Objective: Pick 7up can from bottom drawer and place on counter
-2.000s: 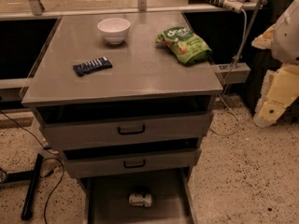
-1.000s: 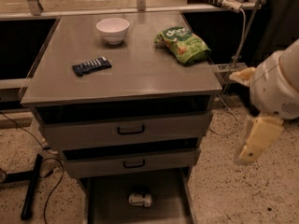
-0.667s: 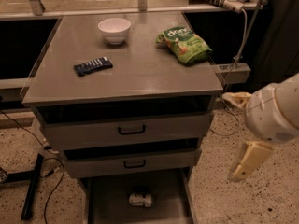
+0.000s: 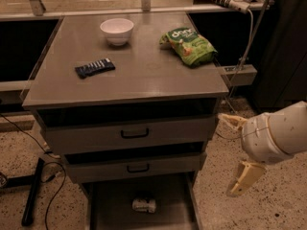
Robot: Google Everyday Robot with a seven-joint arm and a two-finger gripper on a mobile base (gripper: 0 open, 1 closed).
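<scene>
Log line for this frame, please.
stage: pre-grasp | gripper: open, empty, right of cabinet | can: lying in bottom drawer | counter: no can

Green snack bag bears white lettering, not readable.

Flat grey metal counter: small white bowl at back, green crinkly snack bag back right, dark flat bar front left, all apart. Cream gripper off right, below counter level, fingers spread.

Lab — end effector beside drawer cabinet
</scene>
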